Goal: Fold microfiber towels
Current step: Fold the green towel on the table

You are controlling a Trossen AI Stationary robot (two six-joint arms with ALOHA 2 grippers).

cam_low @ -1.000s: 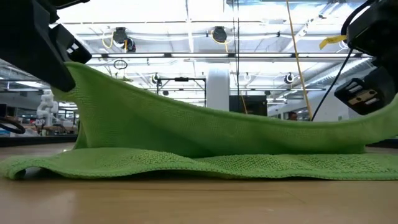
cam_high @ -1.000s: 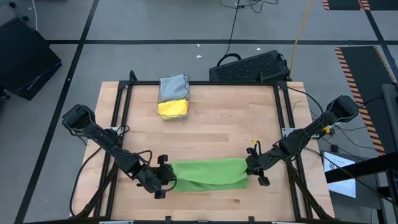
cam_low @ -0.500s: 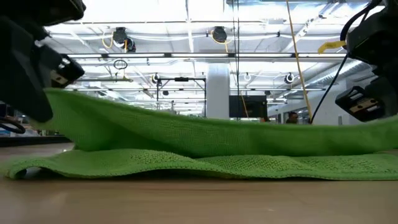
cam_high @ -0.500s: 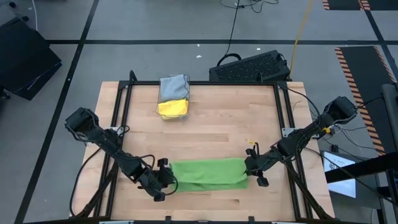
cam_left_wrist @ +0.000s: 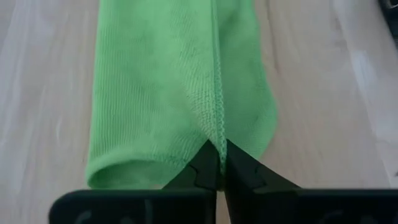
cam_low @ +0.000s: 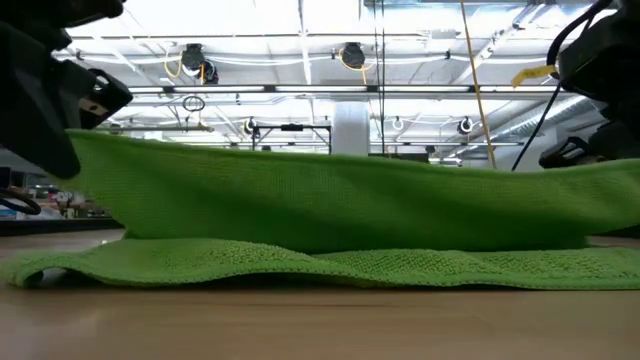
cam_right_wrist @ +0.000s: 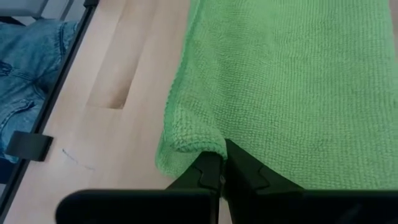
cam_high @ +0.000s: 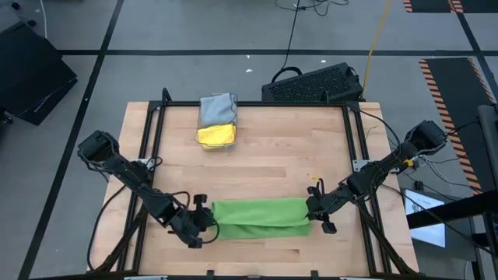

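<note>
Left tool and right tool, each clenched on a corner of the bright green microfiber towel, had lowered the lifted edge level over the bottom layer, so the fold was nearly done.

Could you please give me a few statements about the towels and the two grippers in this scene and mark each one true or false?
1. Both grippers are shut on the bright green microfiber towel. True: the left gripper and the right gripper each pinch one end of it.
2. The green towel lies fully flat on the wooden table. False: its upper layer is held up off the lower layer.
3. A yellow cloth and a grey cloth sit at the table's far edge. True.
4. The yellow cloth touches the green towel. False: bare wood separates them.
5. The right gripper hangs empty above the table's middle. False: it grips the towel's end near the table's front.
</note>
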